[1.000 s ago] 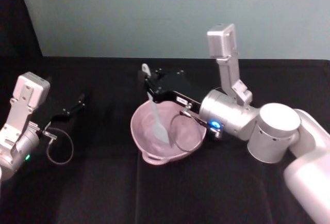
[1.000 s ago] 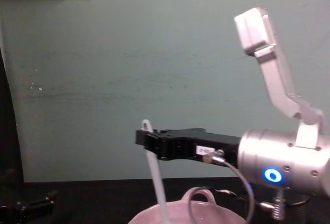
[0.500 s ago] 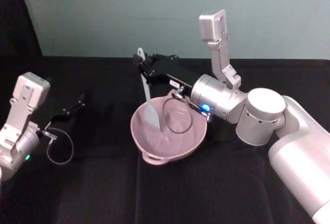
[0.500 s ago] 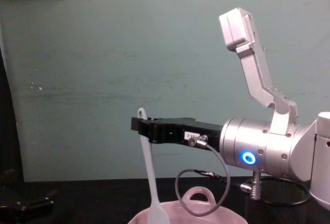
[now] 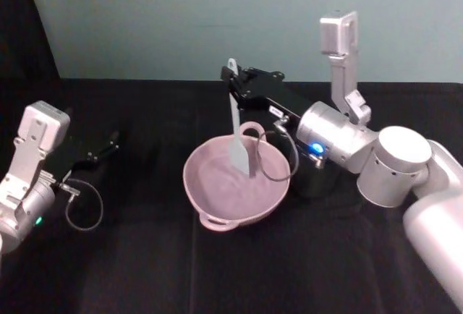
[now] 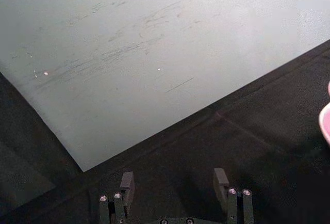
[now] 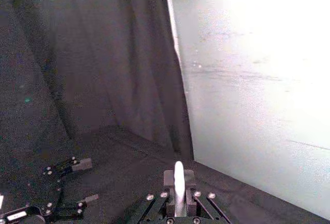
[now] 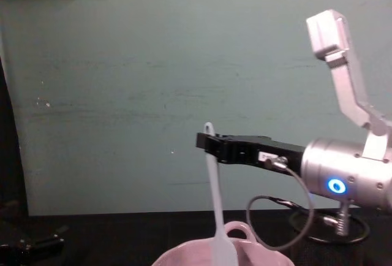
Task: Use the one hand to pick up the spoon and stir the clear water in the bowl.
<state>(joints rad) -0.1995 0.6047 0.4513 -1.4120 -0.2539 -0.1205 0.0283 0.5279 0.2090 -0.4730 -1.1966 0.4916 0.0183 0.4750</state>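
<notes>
The spoon (image 5: 235,122) is held upright near its holed end by the right tool (image 5: 233,81), which is clamped on the handle. The flat head hangs straight below the tool, inside the pink bowl (image 5: 192,189) of water (image 5: 224,187). The left tool (image 5: 105,147) is seen well apart over the black surface (image 5: 145,270), fingers spread, gripping nothing.

The white label (image 8: 264,155) on the right end effector (image 8: 206,141) shows no readable text
</notes>
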